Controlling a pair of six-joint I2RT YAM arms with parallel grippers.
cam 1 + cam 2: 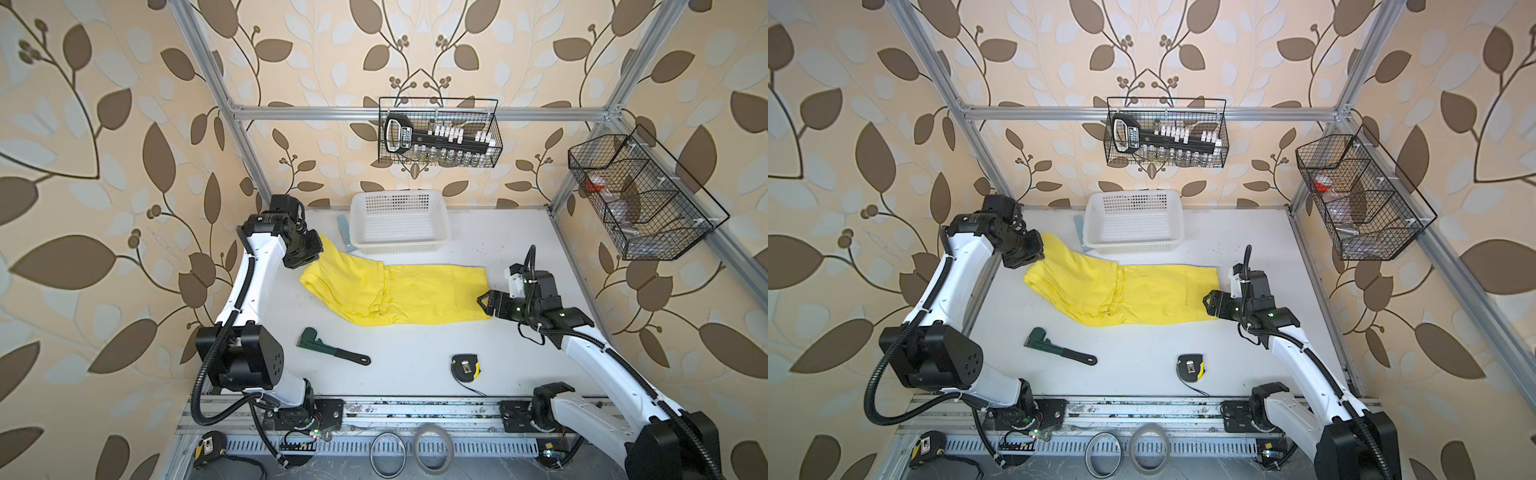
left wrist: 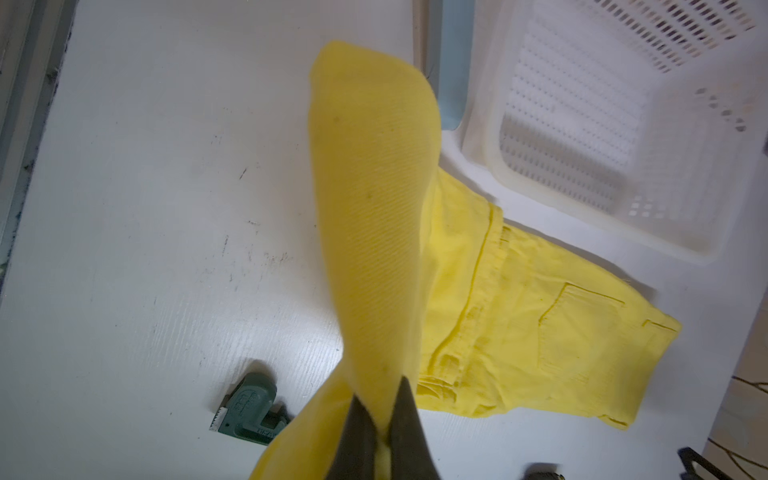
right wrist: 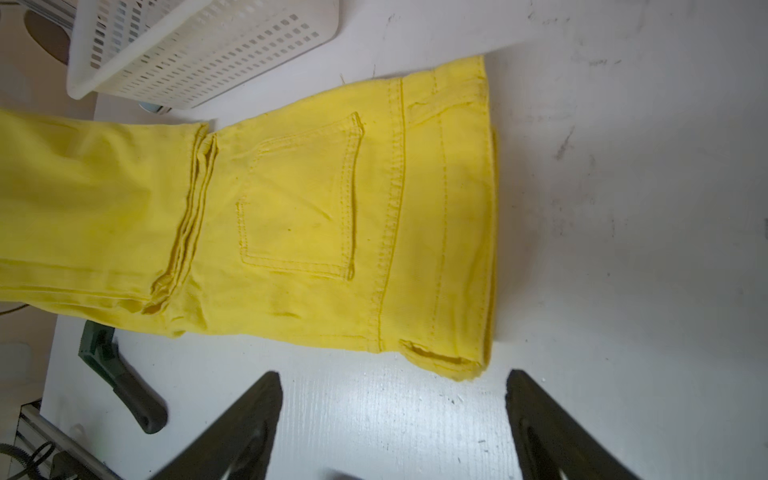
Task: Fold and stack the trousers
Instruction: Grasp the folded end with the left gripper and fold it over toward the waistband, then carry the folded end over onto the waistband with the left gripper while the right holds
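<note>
Item: the trousers (image 1: pixel 395 291), one yellow pair, already doubled once, with the leg hems lying across the seat near the back pocket. You will find them on the white table (image 1: pixel 415 345), just in front of the white basket (image 1: pixel 399 224) and outside it. Long axis: side to side across the table in both top views, with the waistband end toward your right arm and the folded end toward your left. Left gripper (image 2: pixel 384 399): fingers pressed together on the folded end, which rises off the table as a tall flap. Right gripper (image 3: pixel 392 374): jaws wide apart and empty, just beside the near corner of the waistband and not touching it. Judgement: the next fold turns on carrying the held end along that axis toward the waistband, so the left arm leads while the right stands close enough to pin. Not made out: the left fingertips in the top views, hidden under the wrist; how many layers they pinch; and the pale blue strip (image 1: pixel 345 237) beside the basket. Also present: wrench (image 1: pixel 332 347), tape measure (image 1: pixel 465 365).
</note>
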